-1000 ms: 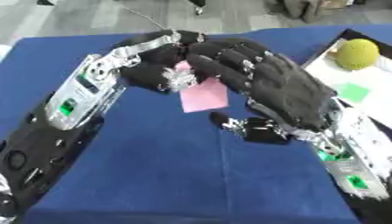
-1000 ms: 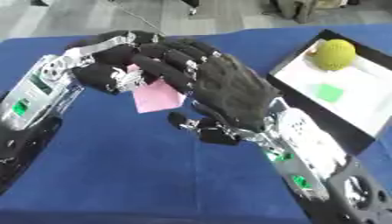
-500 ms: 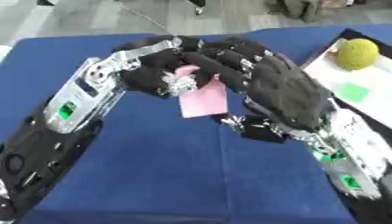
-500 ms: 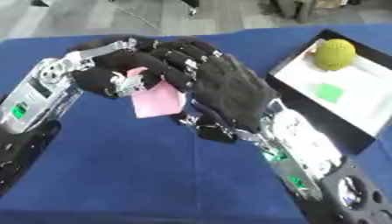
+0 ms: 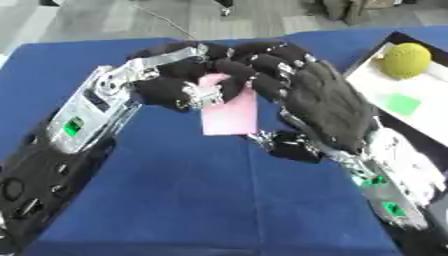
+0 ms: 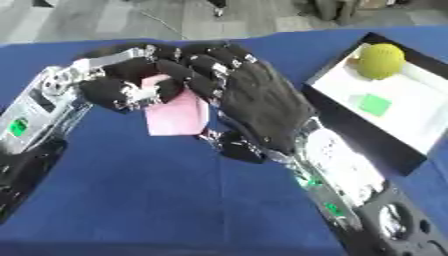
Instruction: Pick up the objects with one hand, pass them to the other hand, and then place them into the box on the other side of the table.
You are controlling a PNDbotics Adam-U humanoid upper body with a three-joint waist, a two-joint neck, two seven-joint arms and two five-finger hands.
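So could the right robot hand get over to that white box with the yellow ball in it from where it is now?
Probably yes. The right robot hand is curled around the pink block beside the left robot hand, and the box lies on its own side with only bare blue table between.

Pink block hangs upright above blue table — box at right, white-lined
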